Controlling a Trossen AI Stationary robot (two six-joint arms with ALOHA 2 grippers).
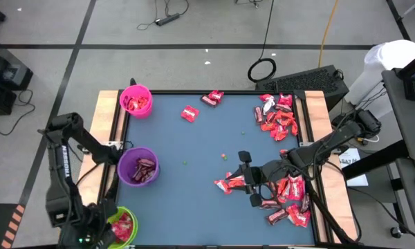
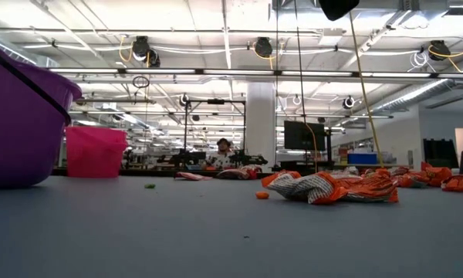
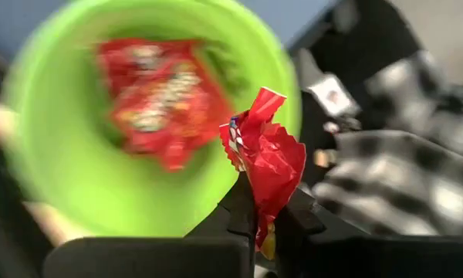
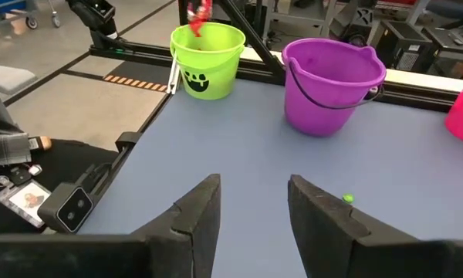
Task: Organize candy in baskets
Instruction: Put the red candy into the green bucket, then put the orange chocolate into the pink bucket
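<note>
My left gripper (image 3: 264, 225) is shut on a crumpled red candy (image 3: 267, 154) and holds it just above the lime green basket (image 3: 77, 185), which has red candy (image 3: 158, 100) inside. In the high view that basket (image 1: 122, 227) sits at the table's near left corner, with the purple basket (image 1: 138, 167) and the pink basket (image 1: 136, 100) further along the left side, both holding candy. My right gripper (image 1: 244, 178) hovers open beside a candy pile (image 1: 290, 197) at the right. In the right wrist view nothing shows between its fingers (image 4: 201, 212).
More candy lies at the far right (image 1: 277, 119) and far middle (image 1: 212, 97), with one piece (image 1: 189, 113) alone. Tiny green and orange specks (image 1: 223, 157) dot the blue mat. A raised frame edges the table (image 1: 194, 91). In the low view the purple basket (image 2: 19, 123) looms at the left.
</note>
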